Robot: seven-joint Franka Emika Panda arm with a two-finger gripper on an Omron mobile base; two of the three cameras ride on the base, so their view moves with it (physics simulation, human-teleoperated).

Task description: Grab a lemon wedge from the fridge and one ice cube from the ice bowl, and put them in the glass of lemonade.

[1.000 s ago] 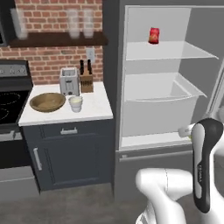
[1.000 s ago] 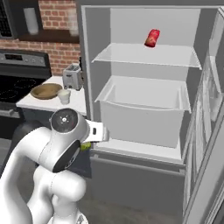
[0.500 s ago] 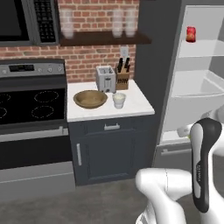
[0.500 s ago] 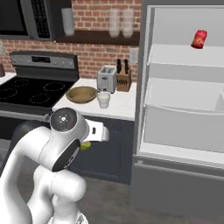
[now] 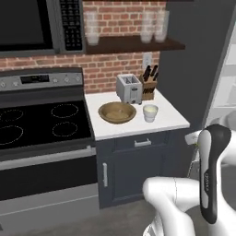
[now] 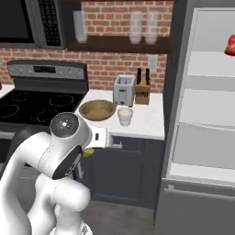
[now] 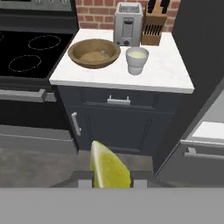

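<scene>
My gripper (image 7: 109,178) is shut on the lemon wedge (image 7: 108,167), a yellow-green slice standing between the two fingers at the bottom of the hand view. In the right base view the lemon wedge (image 6: 88,152) peeks out below the hand, low in front of the dark blue cabinet. The ice bowl (image 5: 117,112) (image 6: 97,109) (image 7: 94,53) is a brown wooden bowl on the white counter. Just right of it stands the glass of lemonade (image 5: 150,112) (image 6: 124,115) (image 7: 137,59). The fridge (image 6: 202,114) stands open at the right, showing white shelves.
A toaster (image 5: 128,88) and a knife block (image 5: 148,87) stand at the back of the counter. A black stove (image 5: 41,120) adjoins it on the left. Tall clear glasses (image 5: 154,27) sit on the shelf above. A red packet (image 6: 230,45) lies on a fridge shelf.
The base has driven left, so both base views have swung from the open fridge to the counter and stove. The gripper still holds the wedge.
</scene>
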